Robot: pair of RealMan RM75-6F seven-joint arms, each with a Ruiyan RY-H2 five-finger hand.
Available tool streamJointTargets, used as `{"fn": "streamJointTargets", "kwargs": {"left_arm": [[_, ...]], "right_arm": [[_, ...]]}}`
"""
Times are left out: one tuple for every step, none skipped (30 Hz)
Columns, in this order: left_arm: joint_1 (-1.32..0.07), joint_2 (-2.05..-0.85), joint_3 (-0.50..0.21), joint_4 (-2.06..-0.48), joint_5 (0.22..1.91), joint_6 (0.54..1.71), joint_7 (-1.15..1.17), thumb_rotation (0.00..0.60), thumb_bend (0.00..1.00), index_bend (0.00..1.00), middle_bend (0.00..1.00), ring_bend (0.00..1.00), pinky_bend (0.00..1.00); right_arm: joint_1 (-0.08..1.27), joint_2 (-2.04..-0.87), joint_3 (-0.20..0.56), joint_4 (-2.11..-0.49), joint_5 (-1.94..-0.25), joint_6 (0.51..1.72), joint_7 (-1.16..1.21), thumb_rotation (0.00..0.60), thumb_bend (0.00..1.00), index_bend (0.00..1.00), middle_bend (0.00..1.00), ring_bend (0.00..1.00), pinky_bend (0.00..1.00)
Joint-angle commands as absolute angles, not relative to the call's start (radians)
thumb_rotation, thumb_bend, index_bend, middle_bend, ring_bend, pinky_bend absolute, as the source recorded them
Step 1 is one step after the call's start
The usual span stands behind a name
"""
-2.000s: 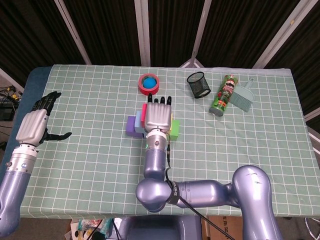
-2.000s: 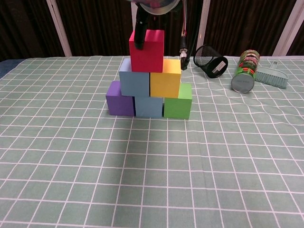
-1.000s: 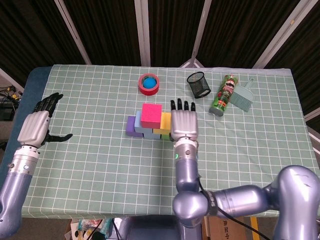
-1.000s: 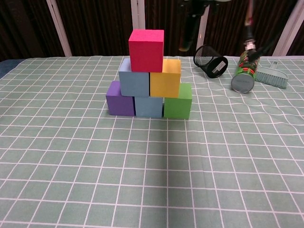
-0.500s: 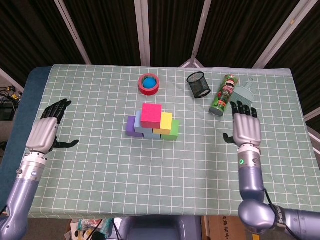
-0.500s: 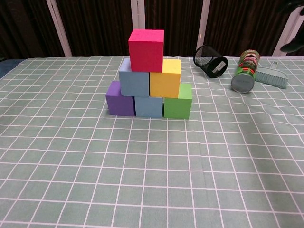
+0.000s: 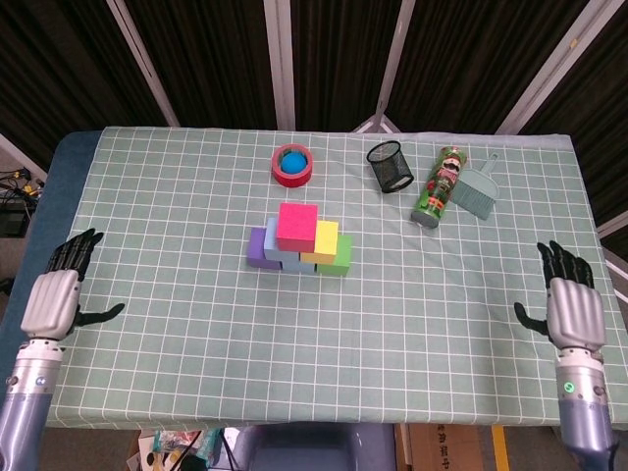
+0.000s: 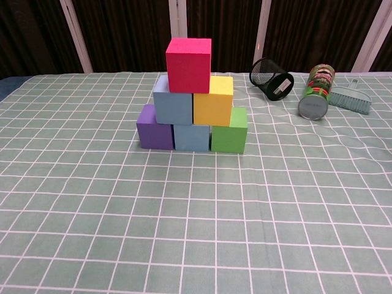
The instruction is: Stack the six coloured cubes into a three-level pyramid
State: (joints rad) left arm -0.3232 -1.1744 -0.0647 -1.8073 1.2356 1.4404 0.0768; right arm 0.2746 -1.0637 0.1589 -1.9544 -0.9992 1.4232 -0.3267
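A three-level pyramid of cubes stands at the middle of the table. Its bottom row is a purple cube, a blue cube and a green cube. On them sit a light blue cube and a yellow cube, with a pink cube on top. My left hand hangs open at the table's left edge, far from the stack. At the right edge my right hand is open too, holding nothing. Neither hand shows in the chest view.
Behind the stack lies a red tape roll with a blue centre. A black mesh pen cup, a green can on its side and a small hand brush lie at the back right.
My right hand let go of the pink cube atop the stack and swung far right to the table's edge. My left hand drew back towards the near left edge. The pyramid stayed put.
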Motion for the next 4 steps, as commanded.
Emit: {"fn": "streamJointTargets", "kwargs": {"left_arm": [[-0.280, -1.192, -0.031, -1.748, 1.299, 1.485, 0.027, 0.600, 0.10, 0.00, 0.00, 0.00, 0.00], [-0.272, -1.194, -0.026, -1.735, 1.312, 1.490, 0.018, 0.600, 0.10, 0.00, 0.00, 0.00, 0.00], [-0.267, -1.194, -0.022, -1.727, 1.320, 1.493, 0.014, 0.600, 0.10, 0.00, 0.00, 0.00, 0.00], [-0.261, -1.196, -0.020, -1.717, 1.332, 1.498, 0.007, 0.600, 0.10, 0.00, 0.00, 0.00, 0.00]], "right_arm": [[0.152, -1.080, 0.038, -1.826, -1.196, 1.487, -0.179, 0.600, 0.32, 0.00, 0.00, 0.00, 0.00], [0.144, -1.083, 0.030, -1.809, -1.221, 1.497, -0.172, 0.600, 0.32, 0.00, 0.00, 0.00, 0.00], [0.139, -1.086, 0.026, -1.797, -1.235, 1.501, -0.169, 0.600, 0.32, 0.00, 0.00, 0.00, 0.00], [0.134, -1.089, 0.020, -1.781, -1.252, 1.505, -0.167, 0.600, 0.32, 0.00, 0.00, 0.00, 0.00]]}}
